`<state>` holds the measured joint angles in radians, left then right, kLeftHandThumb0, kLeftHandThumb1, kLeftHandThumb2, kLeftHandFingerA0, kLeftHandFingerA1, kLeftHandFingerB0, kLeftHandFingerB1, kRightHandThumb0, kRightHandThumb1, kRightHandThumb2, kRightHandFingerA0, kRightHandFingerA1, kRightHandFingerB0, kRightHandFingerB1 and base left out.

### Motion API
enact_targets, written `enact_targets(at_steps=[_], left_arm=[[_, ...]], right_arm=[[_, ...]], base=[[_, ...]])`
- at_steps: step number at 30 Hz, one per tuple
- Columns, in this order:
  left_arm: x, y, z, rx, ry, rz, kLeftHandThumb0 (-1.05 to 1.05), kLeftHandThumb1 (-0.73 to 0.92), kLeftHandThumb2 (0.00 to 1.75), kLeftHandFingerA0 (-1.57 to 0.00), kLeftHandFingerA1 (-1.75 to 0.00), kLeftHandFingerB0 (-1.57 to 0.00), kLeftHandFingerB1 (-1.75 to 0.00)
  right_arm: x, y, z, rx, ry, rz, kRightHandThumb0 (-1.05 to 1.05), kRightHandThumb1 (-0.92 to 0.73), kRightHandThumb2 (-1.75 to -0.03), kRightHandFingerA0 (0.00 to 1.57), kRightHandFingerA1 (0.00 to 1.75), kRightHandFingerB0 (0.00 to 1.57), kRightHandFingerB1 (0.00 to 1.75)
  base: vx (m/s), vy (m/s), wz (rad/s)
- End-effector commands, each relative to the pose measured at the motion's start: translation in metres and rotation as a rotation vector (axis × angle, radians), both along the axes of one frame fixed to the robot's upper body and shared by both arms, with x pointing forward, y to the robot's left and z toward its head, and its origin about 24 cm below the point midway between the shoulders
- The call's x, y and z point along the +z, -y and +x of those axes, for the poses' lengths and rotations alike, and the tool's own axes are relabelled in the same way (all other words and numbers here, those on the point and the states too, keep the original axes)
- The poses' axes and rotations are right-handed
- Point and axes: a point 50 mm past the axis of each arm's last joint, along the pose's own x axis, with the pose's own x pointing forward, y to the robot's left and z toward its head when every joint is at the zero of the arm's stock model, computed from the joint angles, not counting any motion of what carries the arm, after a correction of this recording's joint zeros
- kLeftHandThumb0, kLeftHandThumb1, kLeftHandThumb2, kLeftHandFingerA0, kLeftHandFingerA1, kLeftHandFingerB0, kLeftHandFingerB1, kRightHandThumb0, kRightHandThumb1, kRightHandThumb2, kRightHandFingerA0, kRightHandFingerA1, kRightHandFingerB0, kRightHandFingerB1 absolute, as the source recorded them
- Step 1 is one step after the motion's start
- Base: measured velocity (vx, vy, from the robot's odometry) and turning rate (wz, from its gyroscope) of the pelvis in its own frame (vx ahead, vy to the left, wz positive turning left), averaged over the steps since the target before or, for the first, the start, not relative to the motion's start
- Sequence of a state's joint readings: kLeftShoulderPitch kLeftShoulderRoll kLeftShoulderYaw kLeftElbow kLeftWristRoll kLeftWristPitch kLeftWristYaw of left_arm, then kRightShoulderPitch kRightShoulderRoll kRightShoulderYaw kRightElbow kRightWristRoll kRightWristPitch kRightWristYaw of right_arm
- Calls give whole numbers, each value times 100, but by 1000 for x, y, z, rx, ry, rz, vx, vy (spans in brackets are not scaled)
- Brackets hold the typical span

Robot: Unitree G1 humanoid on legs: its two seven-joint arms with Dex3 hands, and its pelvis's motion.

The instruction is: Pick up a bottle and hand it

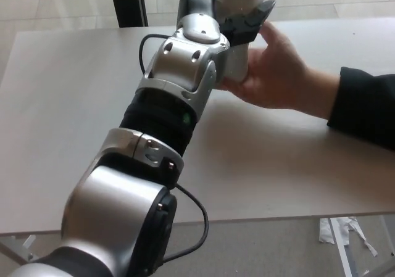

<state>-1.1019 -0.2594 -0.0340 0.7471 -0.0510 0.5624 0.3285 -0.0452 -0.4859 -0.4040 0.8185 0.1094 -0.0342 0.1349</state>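
left hand [237, 18] up at twelve o'clock, fingers open around the white bottle [237, 64], letting go of it above the surface [68, 98] so the person's hand [278, 73], cupping its base from three o'clock, can take it.

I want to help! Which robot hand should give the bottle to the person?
The left hand. It is already letting go of the bottle, and the person's hand is cupped around the bottle's lower part. The right hand isn't in view.
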Motion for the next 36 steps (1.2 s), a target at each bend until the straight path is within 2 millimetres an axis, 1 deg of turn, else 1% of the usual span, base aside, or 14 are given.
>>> enact_targets(at_steps=[1, 2, 3, 14, 15, 18, 21, 24, 28, 29, 30, 31, 34, 36], left_arm=[[-17, 8, -15, -132, -118, -4, -83, 40, 74, 0, -12, 0, 0], [-17, 5, -15, -125, -120, -11, -83, 40, 74, 0, -12, 0, 0], [-18, 3, -15, -108, -118, -37, -58, 50, 74, 0, -31, 0, 0], [-25, -4, -22, -94, -110, -33, -60, 50, 77, 0, -21, 0, 0], [-22, -5, -23, -94, -91, -17, -71, 35, 73, 0, -23, 0, -8], [-16, -11, -23, -93, -72, -22, -62, 49, 76, 0, -19, 0, 0], [3, -32, -30, -145, 28, 43, -87, 43, 76, 0, -15, 0, 0], [44, -82, -62, -195, 208, 66, -83, 46, 85, 0, -24, 0, -11], [64, -139, -104, -250, 334, 171, -91, 51, 86, 0, -25, 0, -1], [64, -139, -105, -256, 335, 171, -91, 51, 86, 0, -25, 0, -1], [75, -178, -126, -216, 350, 179, -89, 47, 82, 0, -25, 0, 0], [75, -176, -126, -220, 351, 178, -89, 47, 82, 0, -25, 0, 0], [95, -265, -164, 34, 397, 166, -78, 43, 79, 0, -34, 0, -2], [99, -280, -171, 85, 398, 180, -76, 45, 85, 0, -45, 0, -10]], right_arm=[[6, 7, -4, -14, 17, -10, -63, -55, -59, 96, 139, 40, 60], [6, 8, -4, -15, 24, -3, -63, -55, -59, 96, 139, 40, 60], [6, 8, -5, -18, 24, -9, -63, -55, -59, 94, 137, 40, 60], [4, 7, -6, -1, 11, -21, -66, -54, -61, 95, 146, 38, 64], [3, 7, -7, -8, 18, -4, -68, -54, -60, 97, 144, 39, 65], [4, 7, -8, -12, 26, 2, -66, -54, -60, 95, 145, 39, 64], [3, 6, -9, -29, 35, 3, -66, -54, -59, 94, 140, 41, 67], [5, 9, -10, -21, 4, -16, -62, -58, -60, 99, 137, 39, 62], [8, 12, -11, -34, 18, -12, -61, -57, -59, 98, 135, 40, 63], [9, 14, -12, -39, 18, -14, -61, -57, -59, 98, 135, 40, 63], [13, 16, -11, -31, -1, 10, -65, -58, -58, 71, 73, 41, 68], [14, 18, -11, -35, 1, 9, -65, -58, -58, 71, 73, 41, 68], [15, 22, -14, -38, -14, -15, -64, -57, -57, 69, 64, 44, 67], [15, 24, -14, -45, -13, -12, -64, -57, -57, 70, 67, 44, 66]], base=[[0, 0, 0], [0, 0, 0], [0, 0, 0], [0, 0, 0], [0, 0, 0], [0, 0, 0], [0, 0, 0], [0, 0, 0], [0, 0, 0], [0, 0, 0], [0, 0, 0], [0, 0, 0], [0, 0, 0], [0, 0, 0]])
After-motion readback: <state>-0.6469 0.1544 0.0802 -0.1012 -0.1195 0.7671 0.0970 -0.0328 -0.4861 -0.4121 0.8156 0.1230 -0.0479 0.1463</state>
